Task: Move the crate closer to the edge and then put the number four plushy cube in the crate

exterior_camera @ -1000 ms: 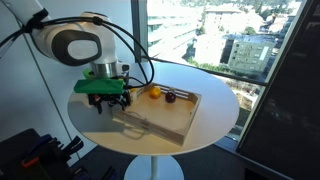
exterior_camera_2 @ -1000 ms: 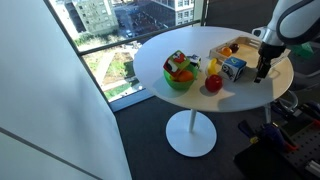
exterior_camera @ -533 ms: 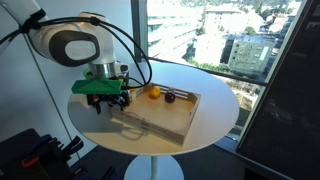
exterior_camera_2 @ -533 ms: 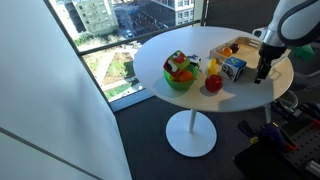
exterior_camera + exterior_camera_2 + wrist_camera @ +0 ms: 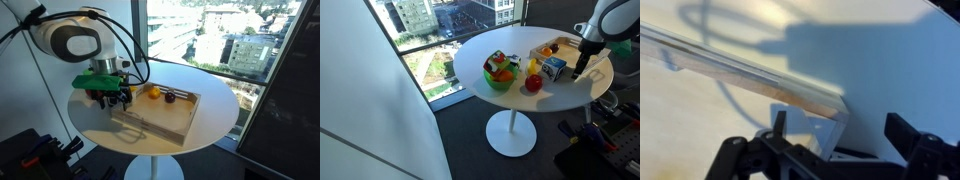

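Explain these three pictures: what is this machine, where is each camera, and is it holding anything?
It is one robot arm with two-fingered jaws at its end. Two cameras stand off the round table and look at it from different places; the third rides on the wrist and looks down past the jaws. On the table lie a wooden crate, a blue and white cube, a red apple and a full green bowl. The jaws are open over a crate corner, holding nothing.
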You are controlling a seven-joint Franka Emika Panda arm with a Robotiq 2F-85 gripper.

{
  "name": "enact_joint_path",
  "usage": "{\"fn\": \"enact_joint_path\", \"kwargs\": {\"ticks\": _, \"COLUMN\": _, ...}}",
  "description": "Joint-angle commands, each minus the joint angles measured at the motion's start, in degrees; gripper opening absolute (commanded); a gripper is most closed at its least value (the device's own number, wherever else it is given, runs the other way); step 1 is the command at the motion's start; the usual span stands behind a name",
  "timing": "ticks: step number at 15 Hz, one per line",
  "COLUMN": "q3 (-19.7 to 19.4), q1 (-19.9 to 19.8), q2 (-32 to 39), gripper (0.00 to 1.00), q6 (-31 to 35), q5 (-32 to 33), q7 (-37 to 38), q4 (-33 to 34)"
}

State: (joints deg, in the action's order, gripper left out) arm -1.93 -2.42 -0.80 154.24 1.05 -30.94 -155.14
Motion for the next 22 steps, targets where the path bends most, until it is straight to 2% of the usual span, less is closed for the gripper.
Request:
{"fn": "enact_joint_path", "kwargs": {"ticks": 1, "q3": -0.65, "q1": -0.31, "q2": -1.01, "gripper": 1.00, "q6": -1.30, "q5": 1.69, "q7": 3.64, "q4": 1.72}}
{"fn": "enact_joint_path", "kwargs": {"ticks": 14, "q3": -0.69, "q1": 0.17, "q2": -1.10, "gripper": 1.00, "q6": -7.22, "q5": 0.35, "q7": 8.90, "q4": 8.16}}
{"fn": "enact_joint_path", "kwargs": {"ticks": 22, "q3": 0.32, "q1": 1.32, "q2": -1.59, "gripper": 1.00, "q6": -13.07, "q5": -2.18, "q7": 9.26, "q4": 11.33}}
